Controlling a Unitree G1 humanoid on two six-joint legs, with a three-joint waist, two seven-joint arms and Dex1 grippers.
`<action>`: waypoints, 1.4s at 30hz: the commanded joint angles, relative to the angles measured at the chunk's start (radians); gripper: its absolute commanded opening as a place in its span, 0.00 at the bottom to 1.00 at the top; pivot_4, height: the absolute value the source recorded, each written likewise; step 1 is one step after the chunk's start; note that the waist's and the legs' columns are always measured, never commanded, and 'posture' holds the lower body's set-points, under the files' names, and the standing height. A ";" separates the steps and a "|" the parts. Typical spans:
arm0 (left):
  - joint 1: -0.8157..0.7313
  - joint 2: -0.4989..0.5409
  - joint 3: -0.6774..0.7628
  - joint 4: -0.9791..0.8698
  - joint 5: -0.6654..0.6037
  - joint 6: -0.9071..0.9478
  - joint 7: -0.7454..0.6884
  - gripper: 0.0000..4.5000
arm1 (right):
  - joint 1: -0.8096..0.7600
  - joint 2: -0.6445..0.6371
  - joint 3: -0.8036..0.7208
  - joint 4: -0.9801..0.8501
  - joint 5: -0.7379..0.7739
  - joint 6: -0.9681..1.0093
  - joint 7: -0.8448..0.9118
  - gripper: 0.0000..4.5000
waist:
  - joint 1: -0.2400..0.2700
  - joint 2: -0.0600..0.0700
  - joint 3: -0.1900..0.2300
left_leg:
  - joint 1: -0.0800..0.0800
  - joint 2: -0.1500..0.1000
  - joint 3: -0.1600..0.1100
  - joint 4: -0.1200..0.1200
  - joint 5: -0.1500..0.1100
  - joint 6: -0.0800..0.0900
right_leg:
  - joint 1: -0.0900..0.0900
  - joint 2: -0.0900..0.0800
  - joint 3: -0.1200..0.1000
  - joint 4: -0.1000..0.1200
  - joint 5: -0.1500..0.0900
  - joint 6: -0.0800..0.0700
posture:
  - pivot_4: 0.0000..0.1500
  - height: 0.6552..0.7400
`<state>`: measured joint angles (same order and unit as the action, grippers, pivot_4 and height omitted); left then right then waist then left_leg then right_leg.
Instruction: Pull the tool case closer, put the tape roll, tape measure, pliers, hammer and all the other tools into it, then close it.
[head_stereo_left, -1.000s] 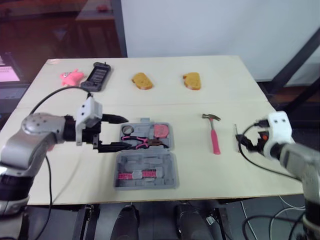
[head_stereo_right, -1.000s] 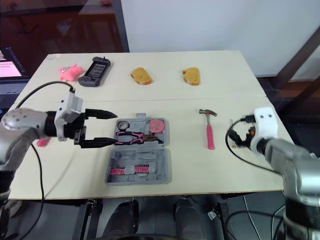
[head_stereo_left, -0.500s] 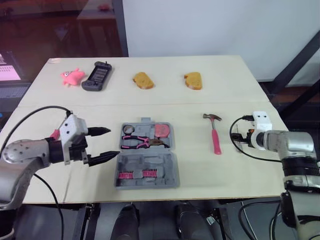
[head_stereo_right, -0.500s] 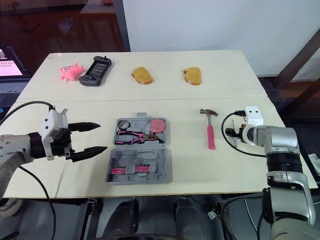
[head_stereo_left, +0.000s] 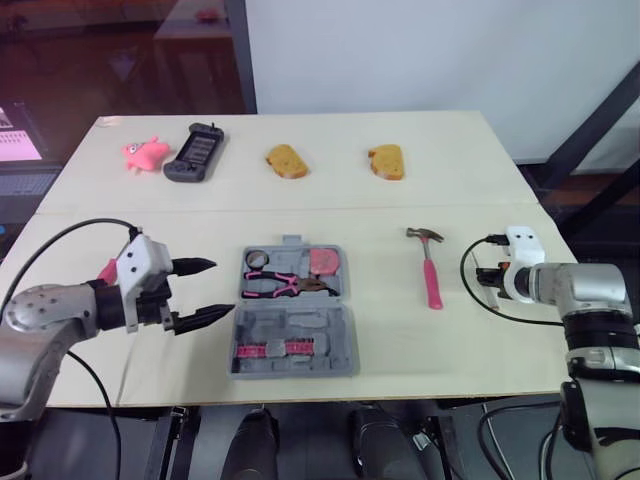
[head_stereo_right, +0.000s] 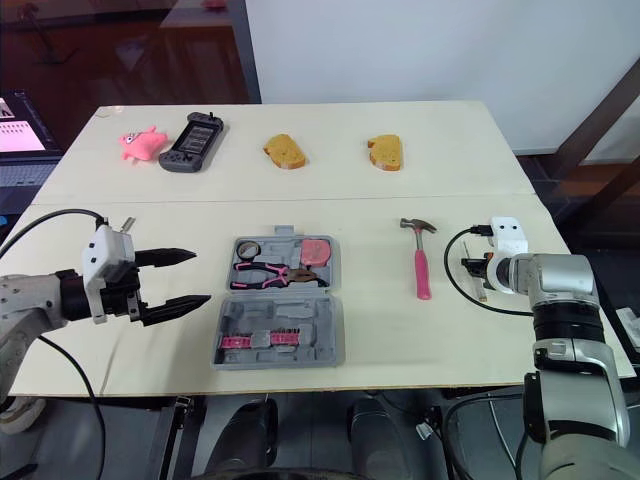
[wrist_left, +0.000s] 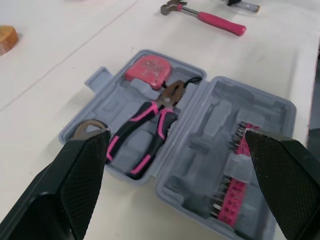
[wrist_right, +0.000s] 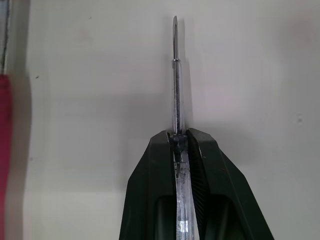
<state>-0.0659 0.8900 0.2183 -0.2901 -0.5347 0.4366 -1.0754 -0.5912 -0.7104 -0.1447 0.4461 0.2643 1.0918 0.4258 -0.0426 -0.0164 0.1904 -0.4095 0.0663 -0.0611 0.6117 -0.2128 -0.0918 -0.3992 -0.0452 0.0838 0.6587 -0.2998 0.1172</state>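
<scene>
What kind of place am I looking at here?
Probably a robotics lab or test room: a plain worktable staged with an open tool case and a hammer, backed by a bare white wall.

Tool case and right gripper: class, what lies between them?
The hammer lies on the table between the tool case and the right gripper, as the left eye view shows.

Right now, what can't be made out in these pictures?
- Tape roll: left wrist view, partly behind the left hand.
- Screwdriver handle: right wrist view, clamped inside the right hand.
- Bits: head views, too small to tell types.
</scene>
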 joint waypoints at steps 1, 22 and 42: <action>-0.061 -0.015 -0.037 0.047 0.022 -0.046 -0.022 1.00 | 0.003 -0.056 -0.055 -0.126 0.027 0.087 0.012 0.00 | -0.001 0.002 0.001 | 0.000 0.000 0.000 0.000 0.000 0.000 | 0.000 0.000 0.000 0.000 0.000 0.000 | 1.00 1.00; -0.217 -0.094 -0.167 0.133 0.070 -0.077 -0.067 1.00 | 0.058 0.235 0.012 -0.797 0.136 0.523 -0.164 0.00 | 0.001 0.003 0.002 | -0.002 0.000 -0.001 0.000 0.000 0.000 | -0.004 0.000 0.000 0.005 0.000 0.001 | 1.00 1.00; -0.154 -0.070 -0.132 0.059 0.055 -0.052 -0.033 1.00 | 0.192 0.343 0.046 -0.792 0.226 0.523 -0.296 0.00 | -0.003 0.003 0.002 | -0.002 0.000 -0.001 0.000 0.000 0.000 | -0.005 0.000 0.000 0.006 0.000 0.000 | 1.00 1.00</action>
<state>-0.2184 0.8065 0.0617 -0.2012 -0.4675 0.3870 -1.1070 -0.3948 -0.3710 -0.0949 -0.3195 0.4641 1.6075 0.1383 -0.0452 -0.0137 0.1925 -0.4119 0.0665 -0.0619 0.6113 -0.2128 -0.0918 -0.4047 -0.0448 0.0836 0.6644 -0.2997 0.1176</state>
